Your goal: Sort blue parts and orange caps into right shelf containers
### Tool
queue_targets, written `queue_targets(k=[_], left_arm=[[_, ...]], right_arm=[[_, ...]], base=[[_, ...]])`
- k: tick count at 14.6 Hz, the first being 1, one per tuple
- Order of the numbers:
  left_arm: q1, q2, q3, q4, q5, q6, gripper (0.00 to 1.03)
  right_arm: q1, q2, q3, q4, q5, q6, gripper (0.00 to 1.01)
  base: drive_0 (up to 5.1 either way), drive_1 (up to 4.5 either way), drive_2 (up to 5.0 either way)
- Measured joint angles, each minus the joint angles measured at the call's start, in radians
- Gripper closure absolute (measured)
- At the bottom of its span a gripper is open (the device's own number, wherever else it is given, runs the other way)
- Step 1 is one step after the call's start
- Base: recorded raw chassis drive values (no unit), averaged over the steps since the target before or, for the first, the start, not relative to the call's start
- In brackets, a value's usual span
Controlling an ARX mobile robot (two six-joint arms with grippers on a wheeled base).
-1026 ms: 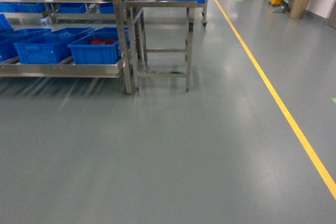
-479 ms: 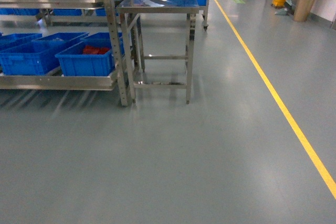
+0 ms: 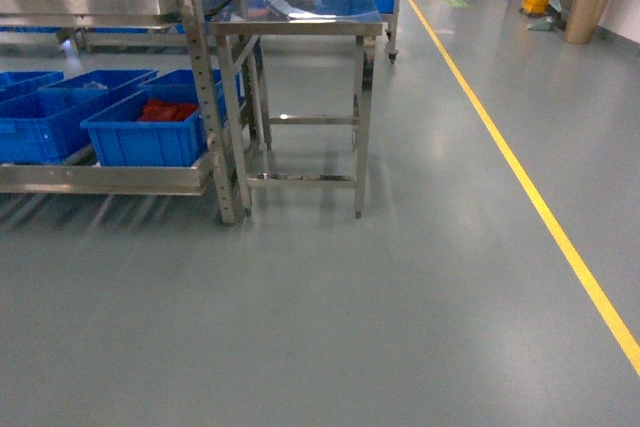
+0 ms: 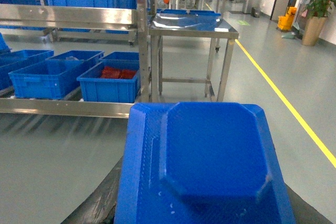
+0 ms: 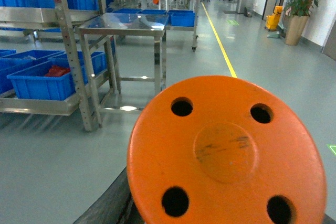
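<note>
Shelf crate [image 3: 140,132] holds red material [image 3: 168,110] (crumpled); both arms' fingers partly visible.

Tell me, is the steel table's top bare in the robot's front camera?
Yes, the table shows only a shiny, reflective top with nothing standing on it, beside the shelf of blue crates.

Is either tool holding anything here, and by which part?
The left wrist view is filled by a blue part and the right by an orange cap, so each seems carried. The tools themselves are mostly out of sight, so the place of hold cannot be told.
</note>
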Motion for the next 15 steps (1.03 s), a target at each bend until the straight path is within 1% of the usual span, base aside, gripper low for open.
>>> queue_targets(k=[15], left_arm=[[0.0, 0.0, 0.0, -0.002, -0.001, 0.0, 0.6]], right_arm=[[0.0, 0.0, 0.0, 0.0, 0.0, 0.0, 0.56]], base=[[0.1, 4.39, -4.3]])
